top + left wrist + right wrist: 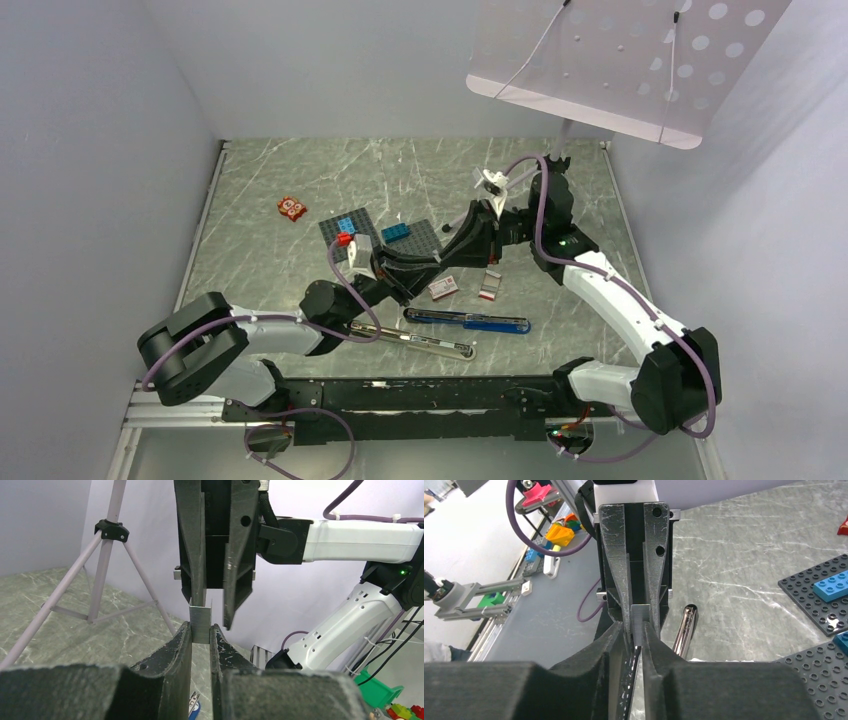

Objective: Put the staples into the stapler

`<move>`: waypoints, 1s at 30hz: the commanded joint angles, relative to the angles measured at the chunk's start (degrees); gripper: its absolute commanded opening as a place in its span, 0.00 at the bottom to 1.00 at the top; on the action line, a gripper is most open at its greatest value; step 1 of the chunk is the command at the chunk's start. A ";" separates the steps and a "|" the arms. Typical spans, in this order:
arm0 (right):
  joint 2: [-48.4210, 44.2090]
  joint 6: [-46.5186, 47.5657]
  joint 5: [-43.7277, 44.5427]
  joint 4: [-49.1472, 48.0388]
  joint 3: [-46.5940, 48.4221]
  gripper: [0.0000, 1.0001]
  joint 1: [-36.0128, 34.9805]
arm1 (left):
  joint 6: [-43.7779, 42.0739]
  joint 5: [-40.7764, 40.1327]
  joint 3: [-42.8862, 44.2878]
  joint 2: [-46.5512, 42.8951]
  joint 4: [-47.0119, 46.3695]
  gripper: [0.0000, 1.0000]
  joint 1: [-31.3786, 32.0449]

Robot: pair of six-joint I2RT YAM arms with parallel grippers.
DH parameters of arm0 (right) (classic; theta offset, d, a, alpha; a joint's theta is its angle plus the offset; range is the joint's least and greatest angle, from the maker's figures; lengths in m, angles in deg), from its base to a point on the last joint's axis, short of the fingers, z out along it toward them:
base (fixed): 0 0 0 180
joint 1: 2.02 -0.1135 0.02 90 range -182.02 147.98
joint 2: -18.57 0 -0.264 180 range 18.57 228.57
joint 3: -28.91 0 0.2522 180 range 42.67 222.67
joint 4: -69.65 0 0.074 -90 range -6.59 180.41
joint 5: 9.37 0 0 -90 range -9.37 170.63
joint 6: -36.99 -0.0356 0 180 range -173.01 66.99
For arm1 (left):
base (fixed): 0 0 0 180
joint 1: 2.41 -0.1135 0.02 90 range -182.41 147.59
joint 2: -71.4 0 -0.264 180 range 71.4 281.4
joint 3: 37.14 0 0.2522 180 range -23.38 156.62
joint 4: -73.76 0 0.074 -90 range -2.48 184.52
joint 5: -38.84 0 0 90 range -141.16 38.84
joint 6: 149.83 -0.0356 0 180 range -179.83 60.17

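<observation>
Stapler, a blue-and-black body with a silver-and-black rail (468, 321), lies opened out on the grey marble-pattern table (260, 260) in the top view. Its 2 long parts run left to right, near the arm bases. A small white cardboard staple box with red print (443, 288) and a greyish tray with a red end (489, 287) lie just behind it, side by side and apart. The left arm (290, 330) and right arm (610, 285) reach to 1 spot above the table behind these. The hold there is too small to read from this view.

Left wrist view: the left gripper (201, 632) is closed on a short grey metal strip of staples (201, 622), pinching its lower end between both pads. The right gripper (214, 615) faces it from opposite with jaws slightly parted. 1 finger lies against the strip's upper end and the other stands clear.

Right wrist view: the strip shows lengthwise at the left gripper's fingertips. The right gripper's own fingers flank it closely, and contact cannot be told here.

Judgement: the strip is carried by the left gripper alone, in the air, with its long axis running from 1 gripper toward the other. The stapler lies below it and toward the bases, nearer the left arm. The coming move turns on lowering the strip and bringing its long axis in line with the silver rail.
</observation>
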 commanded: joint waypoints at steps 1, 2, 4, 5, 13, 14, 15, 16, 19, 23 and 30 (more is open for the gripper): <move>-2.10 8.20 -0.33 8.51 3.57 0.29 0.05 | -0.38 0.61 -0.17 -1.62 -4.93 0.10 0.21; -2.17 11.10 -0.32 11.50 4.70 0.31 0.16 | -0.33 0.62 -0.32 -1.93 -4.29 0.10 0.21; -2.51 16.11 -0.36 18.32 6.82 0.34 0.67 | -0.21 0.99 -0.71 -2.54 -2.83 0.10 0.13; -2.68 18.64 -0.55 21.00 7.79 0.35 1.23 | -0.13 1.16 -1.02 -2.87 -2.07 0.10 0.13; -3.47 45.76 1.94 51.09 16.05 0.56 7.96 | -1.82 8.54 -1.29 -9.69 15.09 0.10 -0.85; -3.24 51.44 3.93 56.05 17.04 0.63 8.05 | -3.38 10.90 -0.29 -11.15 20.44 0.10 -0.98; -3.10 57.13 5.37 60.61 17.78 0.69 8.01 | -5.96 13.58 1.11 -12.58 26.39 0.10 -1.09; -2.98 62.67 6.00 63.99 17.93 0.74 7.96 | -8.94 15.86 2.60 -13.93 33.74 0.10 -1.05; -3.22 70.77 5.11 68.82 16.15 0.86 7.29 | -18.70 20.27 7.21 -17.30 51.60 0.10 -1.11; -3.57 71.66 6.48 66.97 12.82 0.90 2.72 | -26.69 19.79 11.38 -18.93 65.92 0.10 -1.06; -5.06 59.96 11.12 54.44 9.96 0.87 -2.82 | -28.56 18.58 15.45 -16.53 71.24 0.10 -1.11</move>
